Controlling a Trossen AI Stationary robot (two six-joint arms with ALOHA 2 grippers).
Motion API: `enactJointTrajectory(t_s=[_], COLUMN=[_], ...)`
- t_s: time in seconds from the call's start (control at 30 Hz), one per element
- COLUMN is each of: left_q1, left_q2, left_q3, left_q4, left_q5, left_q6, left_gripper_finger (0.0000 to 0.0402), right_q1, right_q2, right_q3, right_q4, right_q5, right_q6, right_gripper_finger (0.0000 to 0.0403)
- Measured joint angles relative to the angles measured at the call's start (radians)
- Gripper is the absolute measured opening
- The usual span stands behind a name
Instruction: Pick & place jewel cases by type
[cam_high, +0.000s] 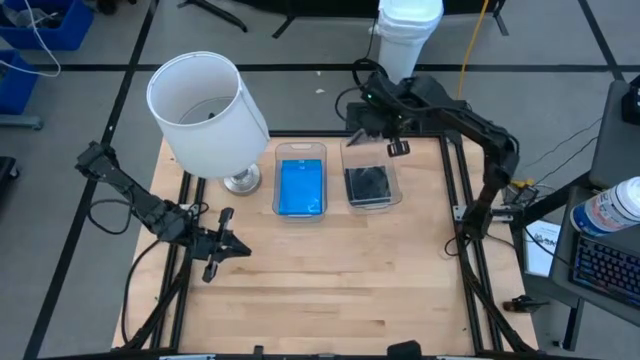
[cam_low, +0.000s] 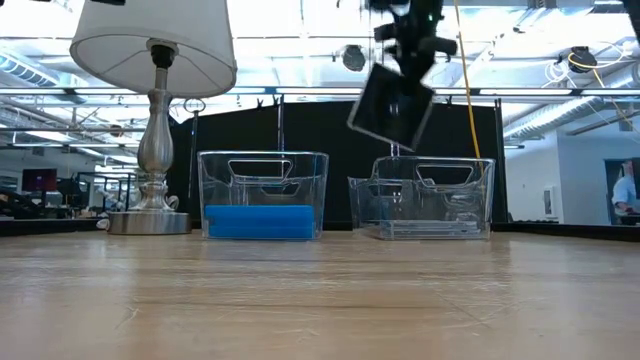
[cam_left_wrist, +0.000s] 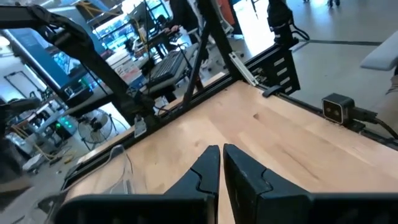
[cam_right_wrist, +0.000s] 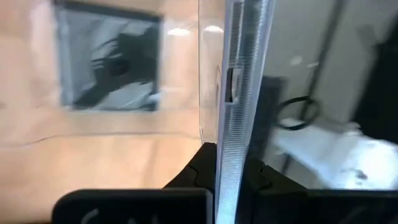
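Two clear bins on the wood table (cam_high: 330, 290), side by side near the far edge, just apart. Left bin (cam_high: 300, 152) holds blue jewel cases (cam_high: 300, 188), a flat stack along its floor; can't count the layers from above or from the low view (cam_low: 259, 221). Right bin (cam_high: 371, 205) has clear/dark-grey jewel cases (cam_high: 368, 184) lying flat at the bottom; at least 1 seen, count uncertain.

1 more clear/grey case (cam_low: 391, 108) is up in the air, tilted, corner down, above the right bin and clear of its rim. Right gripper (cam_high: 372, 126) is clenched on this case at its edge; in the wrist view the case edge (cam_right_wrist: 239, 93) runs straight up between the two dark fingers (cam_right_wrist: 194, 171). Right arm reaches in from the far right corner, wrist over the far end of the right bin.

Left gripper (cam_high: 222, 247) sits high over the left side of the table, well apart from both bins, fingers (cam_left_wrist: 205, 174) closed together, nothing between them. Bare wood under it.

Other: 1 lamp (cam_high: 207, 112), white shade, metal base, just left of the blue bin. 1 white bucket-like container (cam_high: 408, 30) beyond the far edge. 1 person (cam_low: 627, 190) partly visible far right in the room.
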Motion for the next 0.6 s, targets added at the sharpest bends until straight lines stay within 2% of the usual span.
enactJointTrajectory(t_s=[0.13,0.23,0.3,0.6], left_q1=[0.0,0.0,0.0,0.0], left_q2=[0.0,0.0,0.0,0.0], left_q3=[0.0,0.0,0.0,0.0], left_q4=[-0.017,-0.024,-0.03,-0.02], left_q5=[-0.007,-0.022,-0.042,-0.059], left_q6=[-0.007,-0.002,0.0,0.052], left_gripper_finger=[0.003,0.003,0.003,0.003], right_q1=[-0.04,-0.062,-0.068,-0.046], right_q2=[0.026,0.025,0.029,0.13], right_q3=[0.012,0.014,0.013,0.003], right_q4=[-0.054,-0.071,-0.083,-0.167], right_q5=[-0.082,-0.248,-0.312,-0.331], right_q6=[0.029,0.037,0.055,0.099], right_gripper_finger=[0.0009,0.0009,0.0009,0.0009])
